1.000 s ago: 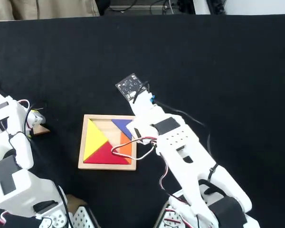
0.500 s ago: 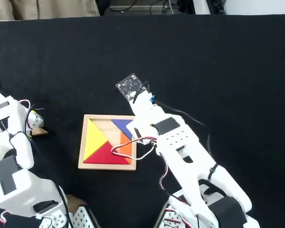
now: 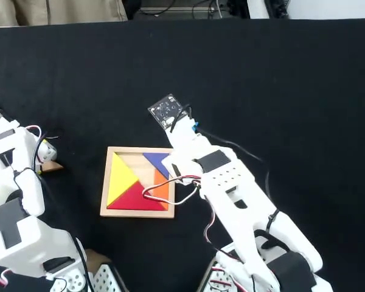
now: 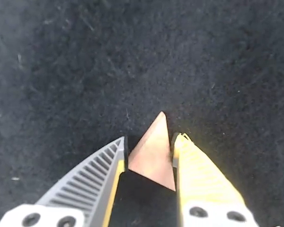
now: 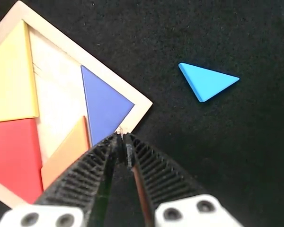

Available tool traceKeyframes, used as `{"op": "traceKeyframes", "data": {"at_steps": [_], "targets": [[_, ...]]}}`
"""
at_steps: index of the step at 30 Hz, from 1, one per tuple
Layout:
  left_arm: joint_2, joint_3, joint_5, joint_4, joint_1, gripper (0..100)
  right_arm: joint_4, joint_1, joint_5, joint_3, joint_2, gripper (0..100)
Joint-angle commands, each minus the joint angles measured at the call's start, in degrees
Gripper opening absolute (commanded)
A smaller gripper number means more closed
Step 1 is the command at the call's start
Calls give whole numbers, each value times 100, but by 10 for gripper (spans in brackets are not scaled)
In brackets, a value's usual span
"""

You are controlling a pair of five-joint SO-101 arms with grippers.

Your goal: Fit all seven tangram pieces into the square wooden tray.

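Note:
The square wooden tray [image 3: 136,212] lies in the middle of the black table. It holds a yellow triangle [image 3: 123,177], a red triangle [image 3: 135,199], a dark blue triangle [image 5: 104,104] and an orange piece [image 5: 66,156], with bare wood [image 5: 57,99] between them. My right gripper [image 5: 120,138] is shut and empty, its tips over the tray's corner by the dark blue triangle. A light blue triangle [image 5: 208,81] lies on the cloth just outside that corner. At the table's left edge my left gripper [image 4: 149,138] is shut on a small tan triangle [image 4: 151,156], also visible from above [image 3: 52,165].
The right arm [image 3: 225,182] reaches over the tray's right side and hides that edge in the high view. The left arm's white body [image 3: 15,207] fills the near left corner. Black cloth stretches bare across the far half and the right of the table.
The left arm has barely moved, with the tan triangle between its fingers. The right arm and the tray pieces have not moved.

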Motion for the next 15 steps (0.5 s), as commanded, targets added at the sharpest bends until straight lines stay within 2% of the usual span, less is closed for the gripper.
{"op": "traceKeyframes", "data": {"at_steps": [1, 10, 15], "targets": [[-18, -215, 0, -79, 101, 177, 26, -79, 53, -13, -189, 15], [-18, -242, 0, 79, 110, 172, 26, -79, 53, -13, -189, 15], [-18, -215, 0, 79, 163, 90, 26, -79, 53, -13, -189, 15]]}}
